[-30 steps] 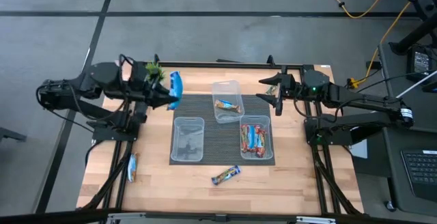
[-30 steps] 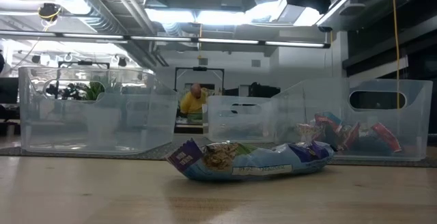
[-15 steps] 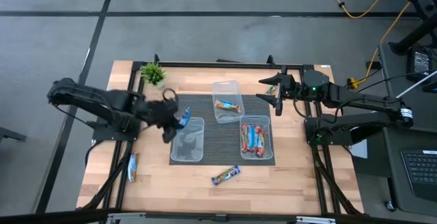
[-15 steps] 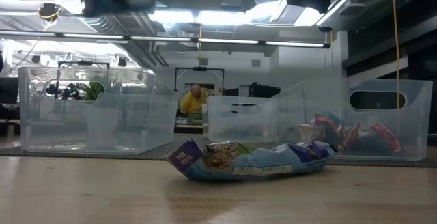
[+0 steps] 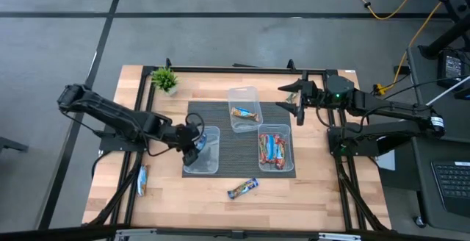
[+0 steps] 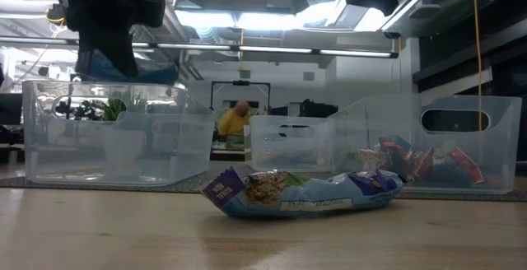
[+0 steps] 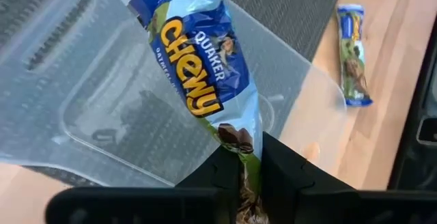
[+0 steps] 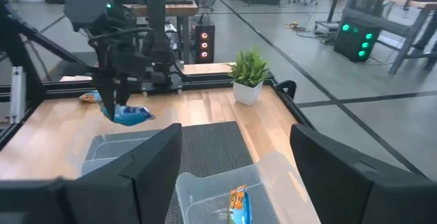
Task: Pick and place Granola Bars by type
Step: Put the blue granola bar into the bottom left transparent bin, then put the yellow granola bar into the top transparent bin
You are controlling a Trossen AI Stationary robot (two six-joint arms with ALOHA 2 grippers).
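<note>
Currently the left end effector (image 5: pixel 195 139) is pinching a blue granola bar (image 7: pixel 198 74) by one end, the bar hanging lengthwise over the empty tub (image 5: pixel 202 160) at lower-left centre of the high view. Meanwhile the right end effector (image 5: pixel 296 106) is waiting apart, farther away.

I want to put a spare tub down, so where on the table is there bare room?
Bare wood runs along the front edge either side of the loose bar, and at the back between the plant and the middle tub. The mat is crowded: three tubs, left gripper over one.
</note>
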